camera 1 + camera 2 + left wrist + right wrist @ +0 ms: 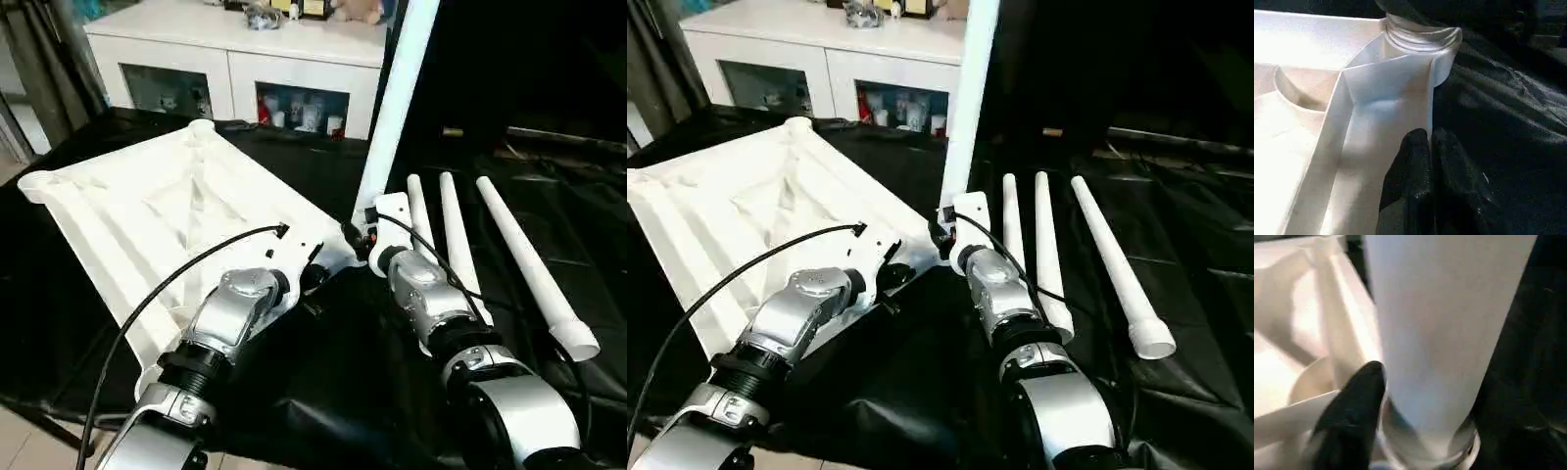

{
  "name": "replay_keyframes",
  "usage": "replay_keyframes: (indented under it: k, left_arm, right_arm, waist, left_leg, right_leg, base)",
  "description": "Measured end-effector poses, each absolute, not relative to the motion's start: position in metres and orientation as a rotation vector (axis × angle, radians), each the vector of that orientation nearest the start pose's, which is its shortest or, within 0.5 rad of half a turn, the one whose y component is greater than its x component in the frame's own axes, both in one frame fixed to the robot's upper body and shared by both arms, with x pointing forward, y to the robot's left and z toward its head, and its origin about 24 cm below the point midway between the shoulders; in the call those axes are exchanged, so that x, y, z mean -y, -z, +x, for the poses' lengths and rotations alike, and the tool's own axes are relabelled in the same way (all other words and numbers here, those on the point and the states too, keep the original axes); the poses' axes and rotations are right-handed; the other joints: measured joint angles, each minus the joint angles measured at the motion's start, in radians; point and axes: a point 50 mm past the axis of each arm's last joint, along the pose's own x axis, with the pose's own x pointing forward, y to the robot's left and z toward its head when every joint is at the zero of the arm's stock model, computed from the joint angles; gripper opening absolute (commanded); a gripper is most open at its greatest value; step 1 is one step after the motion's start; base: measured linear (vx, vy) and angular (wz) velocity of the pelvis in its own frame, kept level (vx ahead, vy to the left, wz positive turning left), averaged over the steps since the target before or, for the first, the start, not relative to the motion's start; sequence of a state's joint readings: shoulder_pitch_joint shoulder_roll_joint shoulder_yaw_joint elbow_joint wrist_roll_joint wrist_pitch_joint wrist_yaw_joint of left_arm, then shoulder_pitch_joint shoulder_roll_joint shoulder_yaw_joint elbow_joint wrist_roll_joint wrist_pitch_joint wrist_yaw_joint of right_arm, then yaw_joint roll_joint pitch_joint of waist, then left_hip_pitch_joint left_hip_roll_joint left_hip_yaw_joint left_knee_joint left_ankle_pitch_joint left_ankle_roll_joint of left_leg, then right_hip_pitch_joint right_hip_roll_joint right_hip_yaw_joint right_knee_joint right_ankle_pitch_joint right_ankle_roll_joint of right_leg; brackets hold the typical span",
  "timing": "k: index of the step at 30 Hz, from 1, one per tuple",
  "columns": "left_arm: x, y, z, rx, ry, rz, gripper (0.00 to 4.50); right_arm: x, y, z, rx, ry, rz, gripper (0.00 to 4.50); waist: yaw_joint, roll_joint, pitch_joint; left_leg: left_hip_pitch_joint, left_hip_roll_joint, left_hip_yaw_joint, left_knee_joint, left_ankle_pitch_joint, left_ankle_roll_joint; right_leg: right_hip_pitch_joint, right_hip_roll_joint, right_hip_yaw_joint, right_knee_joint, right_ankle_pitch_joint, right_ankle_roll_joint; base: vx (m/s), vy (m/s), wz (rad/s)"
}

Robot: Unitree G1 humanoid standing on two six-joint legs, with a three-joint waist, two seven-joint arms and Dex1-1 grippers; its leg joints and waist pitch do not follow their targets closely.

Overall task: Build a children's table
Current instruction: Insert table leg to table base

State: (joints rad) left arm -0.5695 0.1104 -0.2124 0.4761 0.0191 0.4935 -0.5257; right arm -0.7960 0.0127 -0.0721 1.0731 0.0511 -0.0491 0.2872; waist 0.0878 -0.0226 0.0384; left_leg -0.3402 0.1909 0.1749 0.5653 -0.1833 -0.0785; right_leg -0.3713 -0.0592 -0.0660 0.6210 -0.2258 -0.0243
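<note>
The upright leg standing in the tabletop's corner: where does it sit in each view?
Left eye view: upright leg rises from centre to the top edge.
Right eye view: same leg, slightly right of centre, up to the top edge.
Left wrist view: its base at the top, in the corner socket.
Right wrist view: its shaft close up, centre.
Shared landmark: the tabletop corner holding it.

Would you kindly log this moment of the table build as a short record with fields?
Tabletop: upside down on the black cloth, ribbed underside up
Standing leg: upright in the near corner socket
Loose legs: three lying on the cloth, to the robot's right
Left gripper: shut on the tabletop's rim
Right gripper: around the standing leg's base, grip unclear
Background: white cabinet
</note>
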Motion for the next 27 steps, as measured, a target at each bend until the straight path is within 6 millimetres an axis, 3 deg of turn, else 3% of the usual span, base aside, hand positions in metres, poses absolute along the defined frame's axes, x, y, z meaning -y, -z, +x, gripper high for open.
replay_keyframes:
  k: [3,5,6,10,20,27]
  left_arm:
    - [-0.087,-0.043,0.329,-0.486,0.742,0.215,0.0]
    - [-0.092,-0.045,0.328,-0.482,0.753,0.223,0.0]
    - [-0.097,-0.046,0.327,-0.474,0.768,0.233,0.0]
    - [-0.117,-0.048,0.319,-0.462,0.847,0.256,0.0]
    - [-0.144,-0.052,0.292,-0.487,1.076,0.276,0.0]
    - [-0.146,-0.052,0.289,-0.495,1.106,0.271,0.0]
  right_arm:
    - [0.083,-0.043,0.367,-0.249,-0.487,0.049,3.27]
    - [0.085,-0.045,0.366,-0.241,-0.539,0.042,3.27]
    - [0.089,-0.046,0.366,-0.237,-0.592,0.026,3.53]
    - [0.1,-0.05,0.361,-0.241,-0.819,-0.041,3.53]
    - [0.123,-0.064,0.348,-0.251,-1.168,-0.124,3.53]
    - [0.127,-0.055,0.339,-0.317,-1.254,-0.13,2.92]
  waist:
    - [-0.002,0.0,0.0]
    - [-0.003,0.0,0.0]
    - [-0.003,0.0,0.0]
    - [-0.002,0.0,0.001]
    - [0.012,-0.001,0.002]
    - [0.019,-0.002,0.003]
  left_leg:
    - [-0.002,0.0,0.0,-0.003,0.0,0.0]
    - [-0.005,0.001,0.0,-0.003,0.0,0.0]
    - [-0.01,0.001,0.0,-0.003,0.0,0.0]
    - [-0.012,0.001,0.0,-0.002,0.001,0.001]
    - [-0.015,0.001,0.0,0.001,0.001,0.009]
    - [-0.015,0.001,0.0,0.004,0.001,0.009]
  right_leg:
    - [-0.003,0.0,0.0,0.0,0.0,0.0]
    - [-0.007,0.001,0.0,0.001,0.001,-0.001]
    - [-0.011,0.001,0.0,0.002,0.001,-0.002]
    - [-0.013,0.001,-0.001,0.002,-0.001,-0.003]
    - [-0.016,0.001,-0.002,-0.001,-0.001,-0.003]
    - [-0.016,0.0,-0.002,0.001,-0.001,-0.003]
  base:
    - [0.0,0.0,0.0]
    - [0.0,0.0,0.0]
    - [0.0,0.0,0.0]
    - [0.0,0.0,0.0]
    - [0.0,0.0,0.0]
    - [0.0,0.0,0.0]
